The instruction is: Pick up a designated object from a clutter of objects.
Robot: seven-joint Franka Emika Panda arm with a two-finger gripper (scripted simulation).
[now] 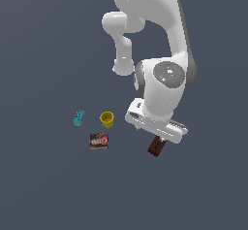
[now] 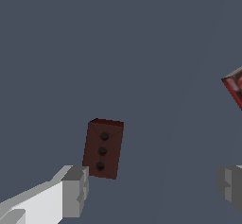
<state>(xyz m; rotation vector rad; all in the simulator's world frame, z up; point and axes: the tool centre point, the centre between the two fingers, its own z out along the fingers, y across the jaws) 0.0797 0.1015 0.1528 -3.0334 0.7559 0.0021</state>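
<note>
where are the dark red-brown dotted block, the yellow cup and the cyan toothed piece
dark red-brown dotted block (image 2: 102,149), wrist view, on the dotted face's middle dot
yellow cup (image 1: 107,119), exterior view, on its outer wall
cyan toothed piece (image 1: 79,118), exterior view, on its middle

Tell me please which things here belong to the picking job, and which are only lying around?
For the job:
- dark red-brown block
- hand, open, near the block

Only lying around:
- cyan toothed piece
- yellow cup
- brown labelled packet

Taking the cup (image 1: 107,119) as landmark: toothed piece (image 1: 78,118) to its exterior-view left, packet (image 1: 99,141) just below-left, block (image 1: 155,146) well right, under the gripper (image 1: 160,138).
</note>
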